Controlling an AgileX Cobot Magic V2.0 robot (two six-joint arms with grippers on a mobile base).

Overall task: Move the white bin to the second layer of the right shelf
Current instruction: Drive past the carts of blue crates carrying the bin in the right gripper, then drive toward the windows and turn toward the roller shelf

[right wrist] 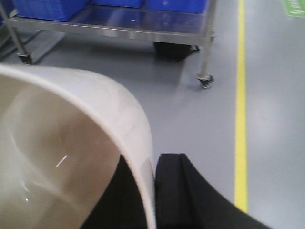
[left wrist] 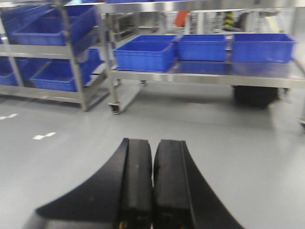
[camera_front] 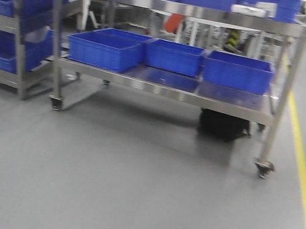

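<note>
Cream-white smooth plastic bin [right wrist: 95,100] clamped at its rim by our right gripper [right wrist: 153,167].
Our left gripper [left wrist: 153,148] is pressed together; blue rectangular crates [camera_front: 104,52] sit ahead.

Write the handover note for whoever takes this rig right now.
Left gripper: shut, empty, above the floor.
Right gripper: shut on the white bin, clamping its wall.
Ahead: steel cart with blue crates; the right shelf second layer is not in view.
Done: bin picked up.
Left: get to that shelf and set the bin on it.
</note>
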